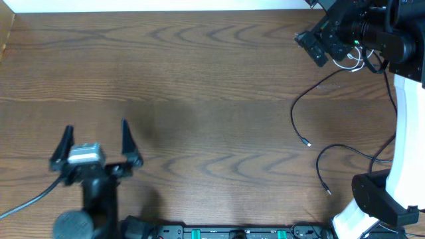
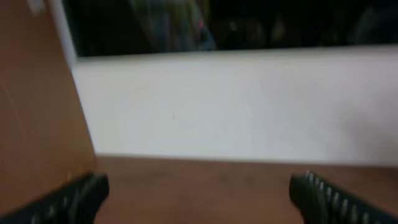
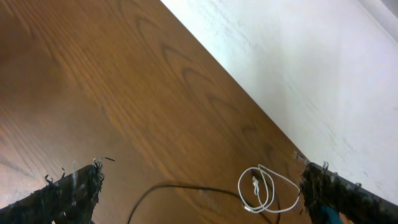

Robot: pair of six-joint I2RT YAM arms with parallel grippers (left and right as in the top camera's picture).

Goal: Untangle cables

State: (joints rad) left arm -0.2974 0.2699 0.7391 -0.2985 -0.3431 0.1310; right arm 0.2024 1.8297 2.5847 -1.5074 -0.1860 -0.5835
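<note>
My left gripper (image 1: 95, 129) hangs spread wide and empty, every cord well off to its right. My right gripper (image 3: 202, 174) is spread wide too, holding nothing: the white cable (image 3: 261, 188) lies coiled ahead between my fingers (image 3: 74, 190), nearer the right one, a black cable (image 3: 158, 186) curving in at its left. I'd pinch only the white loop, then draw it away slowly so nothing snags.

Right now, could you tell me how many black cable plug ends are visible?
2. One plug end lies right of the table's centre; the other lies nearer the front edge. More may hide under the right arm.
</note>
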